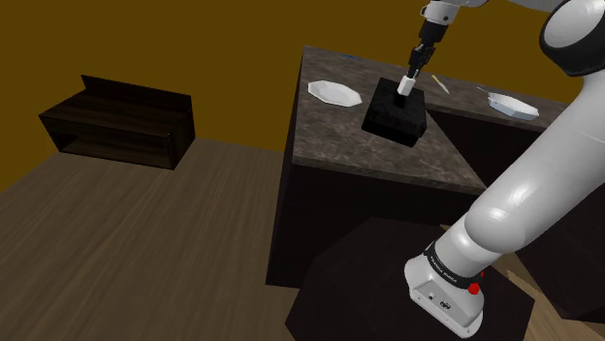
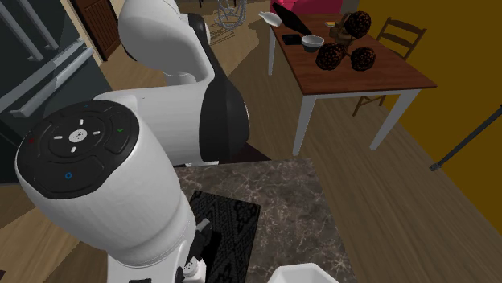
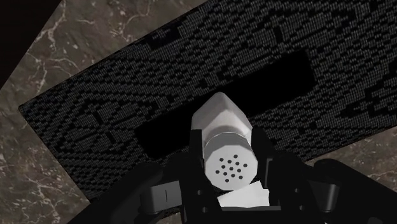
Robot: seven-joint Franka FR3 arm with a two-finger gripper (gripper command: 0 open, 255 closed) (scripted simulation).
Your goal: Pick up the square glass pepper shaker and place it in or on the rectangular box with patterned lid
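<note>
The black pincer point(image 3: 228, 167) is clasping a white square shaker point(image 3: 227, 147) between its two fingers point(image 3: 195, 154), with the round perforated cap turned toward the hand. The shaker is hanging upright over the middle of the black box point(image 3: 114, 102), whose lid is showing a fine woven pattern. I cannot tell if its bottom is touching the lid. The box is lying on the dark marbled table point(image 1: 388, 153).

In the shoulder view, a white dish point(image 1: 334, 94) is resting at 9 o'clock from the box point(image 1: 393, 118), and a second dish point(image 1: 512, 104) at 3 o'clock. On the shaker and the box I am finding no label. A black band point(image 1: 448, 263) near the arm's base is carrying small lettering that is too small for reading.
</note>
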